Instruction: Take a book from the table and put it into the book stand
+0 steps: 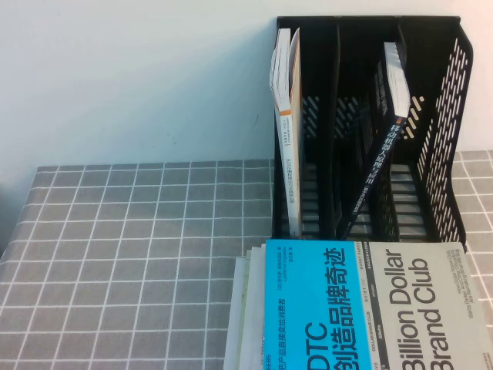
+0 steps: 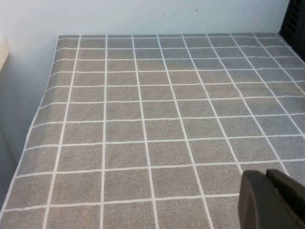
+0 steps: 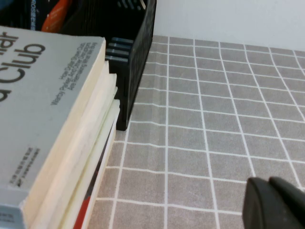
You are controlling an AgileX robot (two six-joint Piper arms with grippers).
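Observation:
The cyan and pale grey book [image 1: 370, 304], printed "DTC" and "Billion Dollar Brand Club", lies flat on top of a stack at the front of the gridded grey table [image 1: 131, 254]. Its grey half and page edges show in the right wrist view [image 3: 43, 109]. The black book stand [image 1: 370, 123] stands behind the stack, holding a brown-and-white book [image 1: 285, 116] in its left slot and a leaning black-spined book [image 1: 381, 146] further right. My left gripper [image 2: 272, 200] is shut and empty over bare cloth. My right gripper [image 3: 275, 204] is shut and empty, right of the stack.
Other books [image 3: 95, 162] lie under the cyan one. The stand's corner [image 3: 136, 57] touches the stack in the right wrist view. A white wall [image 1: 131, 77] runs behind the table. Bare cloth spreads left of the stack [image 2: 143, 119] and right of it [image 3: 219, 109].

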